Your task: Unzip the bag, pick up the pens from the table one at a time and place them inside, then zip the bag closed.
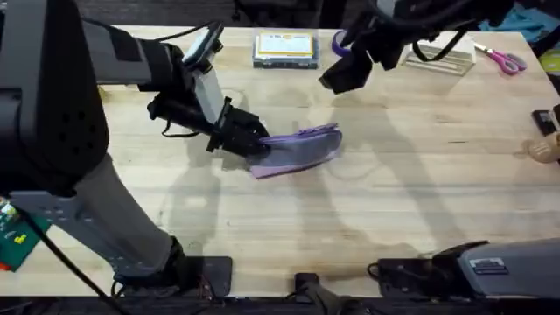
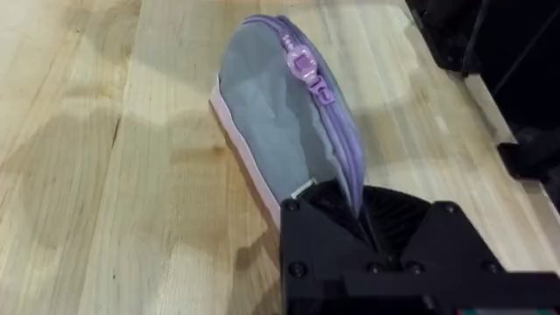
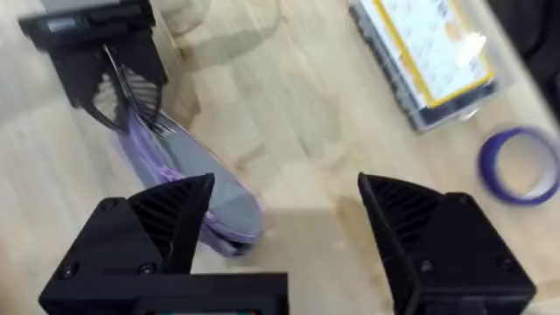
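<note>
L gripper is clamping the near end of the bag, fingers closed on the fabric by the zip line. Bag is held up off the table, over mid-table, zip edge w/ purple pull facing up in the left wrist view; zip looks closed along the visible stretch. R gripper is hanging above the table beyond the bag, fingers spread wide, holding nothing; its wrist cam is looking down on the bag. Farther back: clear box w/ yellow label, purple tape ring beside it, pink-handled scissors at the far R.
</note>
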You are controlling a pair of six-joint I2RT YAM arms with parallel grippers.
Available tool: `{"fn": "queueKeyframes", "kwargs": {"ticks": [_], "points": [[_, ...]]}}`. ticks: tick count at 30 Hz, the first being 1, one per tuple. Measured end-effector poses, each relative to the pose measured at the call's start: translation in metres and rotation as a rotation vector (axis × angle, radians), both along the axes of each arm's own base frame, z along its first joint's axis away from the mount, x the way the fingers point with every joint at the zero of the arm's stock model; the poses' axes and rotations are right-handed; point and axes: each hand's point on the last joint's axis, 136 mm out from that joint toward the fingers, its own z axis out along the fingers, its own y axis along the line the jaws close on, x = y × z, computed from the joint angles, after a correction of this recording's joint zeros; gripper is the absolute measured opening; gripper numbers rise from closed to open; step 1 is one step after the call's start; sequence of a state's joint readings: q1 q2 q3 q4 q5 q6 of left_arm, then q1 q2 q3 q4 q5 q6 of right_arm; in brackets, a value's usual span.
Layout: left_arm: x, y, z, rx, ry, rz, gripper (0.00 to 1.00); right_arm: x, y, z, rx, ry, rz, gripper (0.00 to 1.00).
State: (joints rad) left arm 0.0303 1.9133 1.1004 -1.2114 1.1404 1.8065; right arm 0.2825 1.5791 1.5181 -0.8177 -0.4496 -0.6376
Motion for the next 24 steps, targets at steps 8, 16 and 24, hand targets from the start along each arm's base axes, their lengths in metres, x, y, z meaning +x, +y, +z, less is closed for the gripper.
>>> {"fn": "queueKeyframes", "kwargs": {"ticks": [8, 16, 24], "points": [[0.0000, 0.0000, 0.0000, 0.000, 0.000, 0.000, 0.042, 0.0016, 0.0005, 0.0010, -0.079, -0.142, 0.166, 0.997], [0.0000, 0.0000, 0.0000, 0.000, 0.000, 0.000, 0.042, 0.0020, -0.0001, 0.0009, -0.105, -0.180, 0.209, 0.997], [0.0000, 0.0000, 0.0000, 0.000, 0.000, 0.000, 0.042, 0.0043, -0.0047, -0.0018, -0.140, -0.190, 0.205, 0.997]]}}
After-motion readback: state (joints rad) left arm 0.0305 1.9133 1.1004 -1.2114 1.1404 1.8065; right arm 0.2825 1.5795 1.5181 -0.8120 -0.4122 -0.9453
